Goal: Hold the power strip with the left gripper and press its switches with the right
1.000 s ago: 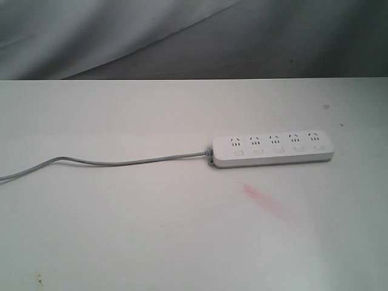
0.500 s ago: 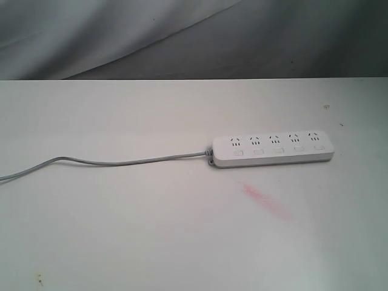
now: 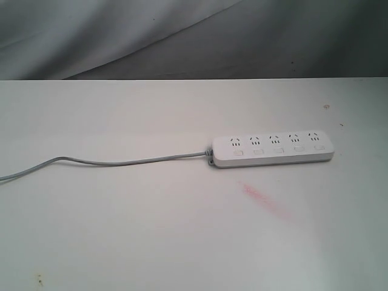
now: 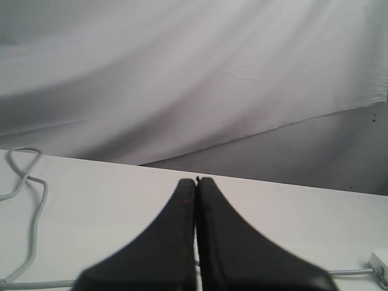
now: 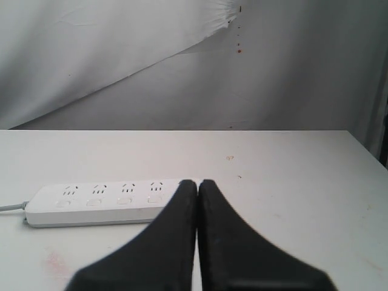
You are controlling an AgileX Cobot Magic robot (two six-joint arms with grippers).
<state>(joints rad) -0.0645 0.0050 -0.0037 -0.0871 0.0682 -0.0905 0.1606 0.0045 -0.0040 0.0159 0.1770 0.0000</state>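
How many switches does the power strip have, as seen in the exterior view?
5 switches, in one row along the power strip, one below each socket set; none hidden in that view.

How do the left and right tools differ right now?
1. The black two-fingered right tool points at the long white plastic power strip, which lies close ahead in its view. The black two-fingered left tool sees only the strip's cord end at the frame edge.
2. The left tool faces mostly the thin grey cord. The right tool sees just a stub of it.
Shared: both are shut, empty, touching nothing, and outside the exterior view.
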